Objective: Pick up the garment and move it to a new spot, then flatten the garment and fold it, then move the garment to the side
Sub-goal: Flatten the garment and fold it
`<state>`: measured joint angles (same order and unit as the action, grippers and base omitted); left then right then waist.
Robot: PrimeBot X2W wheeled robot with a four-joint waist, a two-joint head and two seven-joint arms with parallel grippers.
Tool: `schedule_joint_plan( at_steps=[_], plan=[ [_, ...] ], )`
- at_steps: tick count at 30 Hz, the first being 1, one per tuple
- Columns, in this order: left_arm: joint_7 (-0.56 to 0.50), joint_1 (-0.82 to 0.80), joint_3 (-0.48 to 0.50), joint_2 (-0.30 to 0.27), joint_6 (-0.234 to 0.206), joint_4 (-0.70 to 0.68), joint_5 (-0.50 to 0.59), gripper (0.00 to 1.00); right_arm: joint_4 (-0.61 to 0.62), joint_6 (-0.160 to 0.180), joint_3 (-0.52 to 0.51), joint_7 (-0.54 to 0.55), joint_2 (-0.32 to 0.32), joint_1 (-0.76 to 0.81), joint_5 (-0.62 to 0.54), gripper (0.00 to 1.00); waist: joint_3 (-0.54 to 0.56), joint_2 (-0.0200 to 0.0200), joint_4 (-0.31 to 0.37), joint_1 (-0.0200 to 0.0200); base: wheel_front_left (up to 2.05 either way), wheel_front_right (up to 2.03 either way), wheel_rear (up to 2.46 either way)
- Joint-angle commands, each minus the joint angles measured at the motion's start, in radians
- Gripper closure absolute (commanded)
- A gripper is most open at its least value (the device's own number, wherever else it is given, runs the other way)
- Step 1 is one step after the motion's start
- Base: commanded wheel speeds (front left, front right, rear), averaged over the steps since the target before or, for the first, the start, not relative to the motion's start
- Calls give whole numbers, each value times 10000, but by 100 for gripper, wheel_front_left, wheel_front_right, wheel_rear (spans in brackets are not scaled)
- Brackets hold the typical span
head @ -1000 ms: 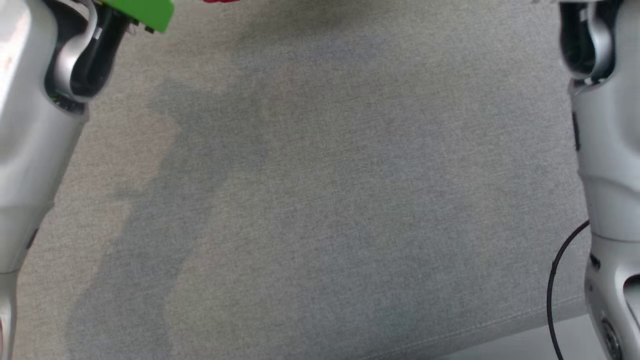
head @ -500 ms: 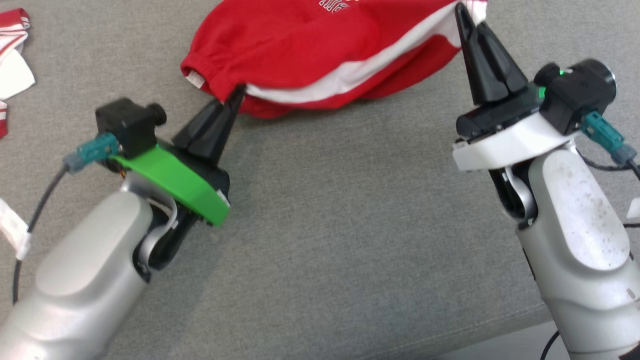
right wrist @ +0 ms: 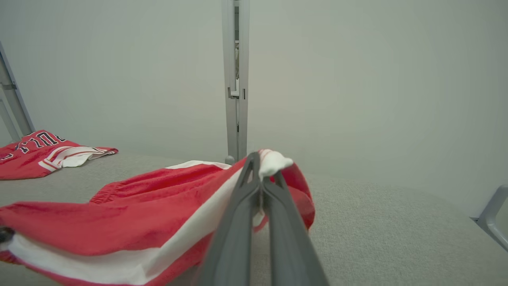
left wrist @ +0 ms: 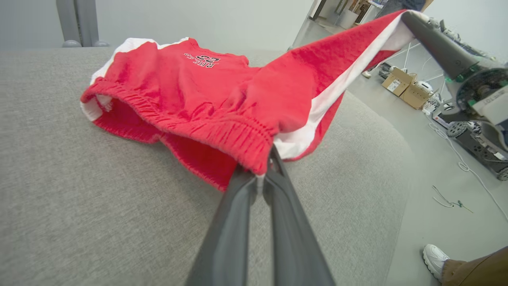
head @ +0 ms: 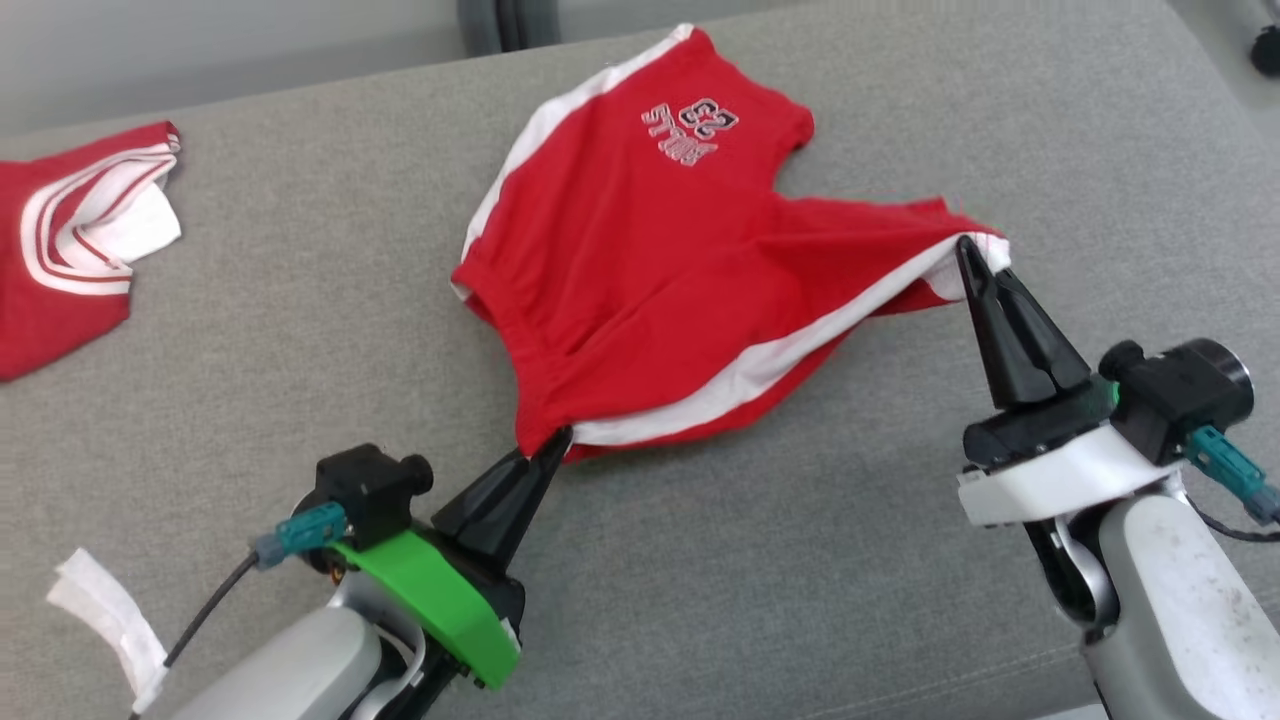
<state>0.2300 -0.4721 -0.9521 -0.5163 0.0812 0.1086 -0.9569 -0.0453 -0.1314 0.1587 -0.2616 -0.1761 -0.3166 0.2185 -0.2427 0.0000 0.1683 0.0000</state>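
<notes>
The garment (head: 640, 280) lies mid-worktop (head: 300, 400), its near edge pinched between the left hand (head: 558, 437) and right hand (head: 965, 245) — a second garment (head: 70, 250) lies well apart, far left.

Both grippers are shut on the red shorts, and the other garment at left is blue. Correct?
Not quite: the other garment is red with white trim, as the head view shows. The left gripper and right gripper are shut on the red shorts.

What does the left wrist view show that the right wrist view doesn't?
Left wrist view: the printed logo on the red shorts, the right gripper from outside, pinching the far hem, cardboard boxes, a person's shoe. Right wrist view: a second red garment. Both: the shorts on the grey cushion, each view's own gripper shut on them.
</notes>
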Motion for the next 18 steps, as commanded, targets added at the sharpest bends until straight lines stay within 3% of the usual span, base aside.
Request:
schedule_joint_plan(
  at_steps=[1, 12, 18],
  plan=[
    [52, 333, -11, -141, -120, -257, -53, 100, 194, 14, -138, -32, -43, 365, 105, 100, 764, 0, -106, 0, 0, 0, 0],
    [-3, 1890, -69, -825, -1095, -2465, -492, 100, 1816, 14, -920, 629, -50, 2721, 257, 100, 1480, 0, -321, 0, 0, 0, 0],
    [-179, 1964, -223, -476, -1121, -2338, -709, 100, 1411, 14, -1183, 1040, -56, 2561, 438, 100, 1025, 0, -654, 0, 0, 0, 0]
  ],
)
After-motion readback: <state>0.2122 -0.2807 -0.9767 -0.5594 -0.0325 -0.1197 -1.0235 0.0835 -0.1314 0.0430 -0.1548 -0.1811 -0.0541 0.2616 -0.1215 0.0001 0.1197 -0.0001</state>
